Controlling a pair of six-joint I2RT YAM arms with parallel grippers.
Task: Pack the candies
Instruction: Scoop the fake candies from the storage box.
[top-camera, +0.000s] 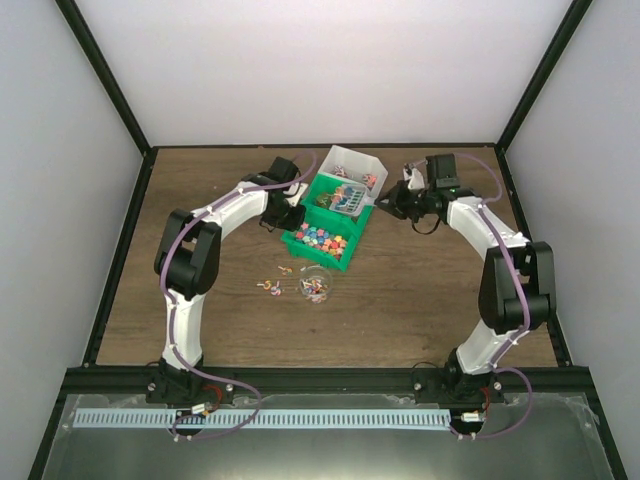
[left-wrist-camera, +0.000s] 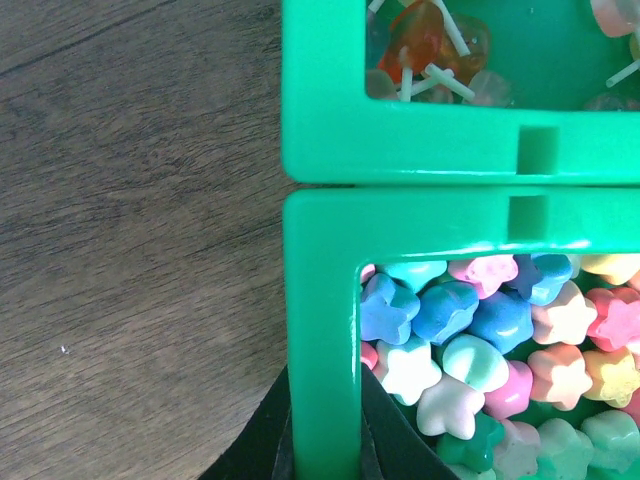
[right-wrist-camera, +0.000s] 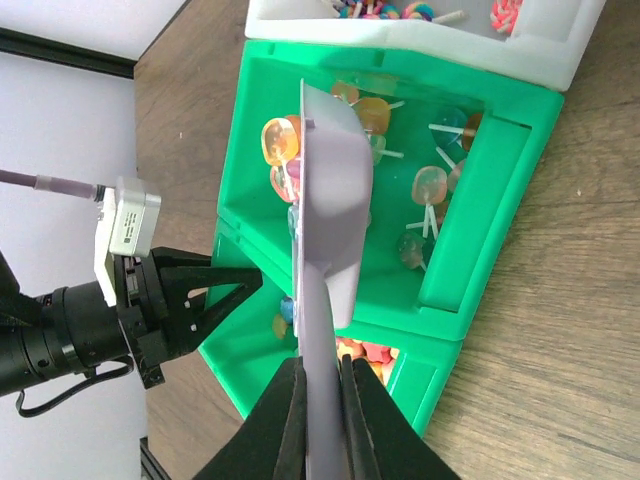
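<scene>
Clamping green bin (left-wrist-camera: 320, 290) wall, left gripper (left-wrist-camera: 325, 450); candies (left-wrist-camera: 470, 330) just inside.

Both arms elbows-up, forearms angled inward toward each other. Left end effector (top-camera: 285, 215) pinched across side wall of near green plastic bin (left-wrist-camera: 320, 300); right end effector (right-wrist-camera: 318, 400) clamped on handle of grey plastic scoop (right-wrist-camera: 330, 200)

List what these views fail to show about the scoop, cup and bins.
- Scoop: right wrist view shows it side-on; any load is hidden.
- Cup: top view, contents too small to sort.
- White bin: cut off by the right wrist view's top edge.
- Star-candy bin: left wrist view's edges crop most of it.
</scene>
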